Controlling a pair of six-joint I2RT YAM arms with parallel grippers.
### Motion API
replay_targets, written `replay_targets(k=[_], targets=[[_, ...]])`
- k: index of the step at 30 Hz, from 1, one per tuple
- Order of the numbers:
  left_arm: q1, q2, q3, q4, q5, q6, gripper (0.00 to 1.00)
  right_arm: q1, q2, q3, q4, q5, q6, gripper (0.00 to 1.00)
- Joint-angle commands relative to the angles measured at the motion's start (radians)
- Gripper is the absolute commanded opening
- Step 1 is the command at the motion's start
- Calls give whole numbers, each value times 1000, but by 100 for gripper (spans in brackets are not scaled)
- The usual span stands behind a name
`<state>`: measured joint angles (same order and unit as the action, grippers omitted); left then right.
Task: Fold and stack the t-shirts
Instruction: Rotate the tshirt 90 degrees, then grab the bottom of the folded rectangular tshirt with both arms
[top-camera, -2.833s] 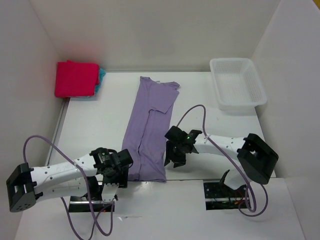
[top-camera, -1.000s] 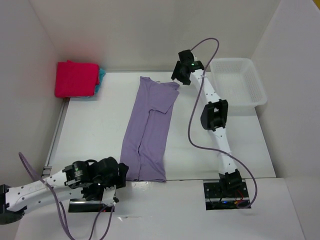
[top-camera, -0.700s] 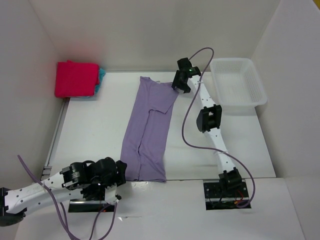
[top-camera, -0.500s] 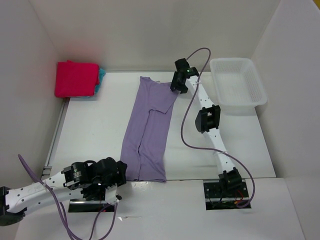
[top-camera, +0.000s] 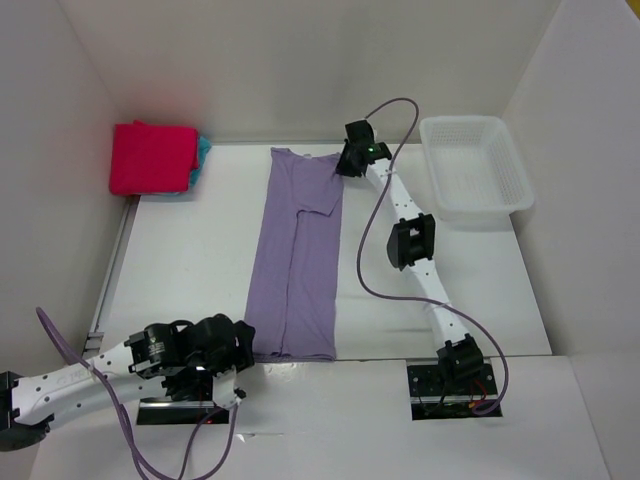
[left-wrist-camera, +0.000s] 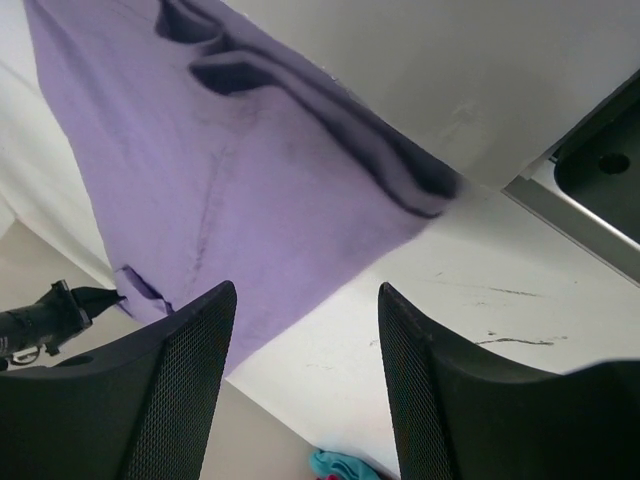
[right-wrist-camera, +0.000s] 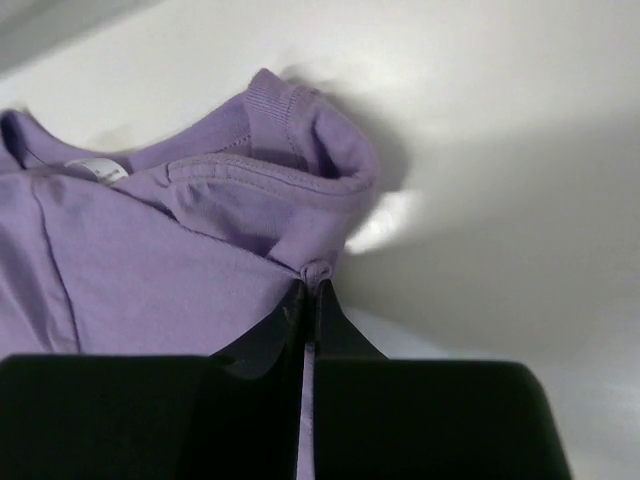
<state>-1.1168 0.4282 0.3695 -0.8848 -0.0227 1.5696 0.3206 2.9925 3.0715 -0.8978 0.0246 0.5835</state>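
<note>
The pale lavender t-shirt (top-camera: 295, 250) lies as a long narrow strip down the middle of the table, folded lengthwise. My right gripper (top-camera: 347, 163) is at its far right corner by the collar. In the right wrist view this gripper (right-wrist-camera: 310, 278) is shut on a pinch of lavender cloth (right-wrist-camera: 180, 250). My left gripper (top-camera: 243, 345) sits just off the shirt's near left corner. It (left-wrist-camera: 305, 330) is open, with bare table between its fingers and the lavender hem (left-wrist-camera: 230, 170) ahead. A folded magenta-red t-shirt (top-camera: 152, 158) lies on a turquoise one (top-camera: 203, 152) at the far left.
A white mesh basket (top-camera: 475, 165) stands at the far right. White walls close in the table on the left, back and right. The right arm reaches along the shirt's right side, its purple cable (top-camera: 365, 250) arching over the table.
My right gripper has gone from open to shut on the shirt's far right corner and drawn it left, so the strip now lies straighter and narrower. The left arm has barely moved.
</note>
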Motion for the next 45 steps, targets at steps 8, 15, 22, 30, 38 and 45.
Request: replay_targets(k=[8, 15, 22, 30, 38, 45], targets=[[5, 32, -7, 76, 12, -46, 77, -41, -23, -16, 464, 5, -3, 66], [5, 86, -27, 168, 33, 13, 89, 17, -201, 64, 213, 99, -148, 100], [14, 118, -37, 179, 95, 119, 92, 115, -599, -163, -118, 280, -198, 100], [98, 382, 91, 130, 220, 142, 89, 254, -1073, -790, -207, 409, -171, 100], [118, 440, 75, 93, 122, 185, 70, 299, -1622, -1650, 115, 186, 57, 100], [118, 530, 66, 202, 101, 239, 65, 443, -1745, -2051, 229, 52, 292, 93]])
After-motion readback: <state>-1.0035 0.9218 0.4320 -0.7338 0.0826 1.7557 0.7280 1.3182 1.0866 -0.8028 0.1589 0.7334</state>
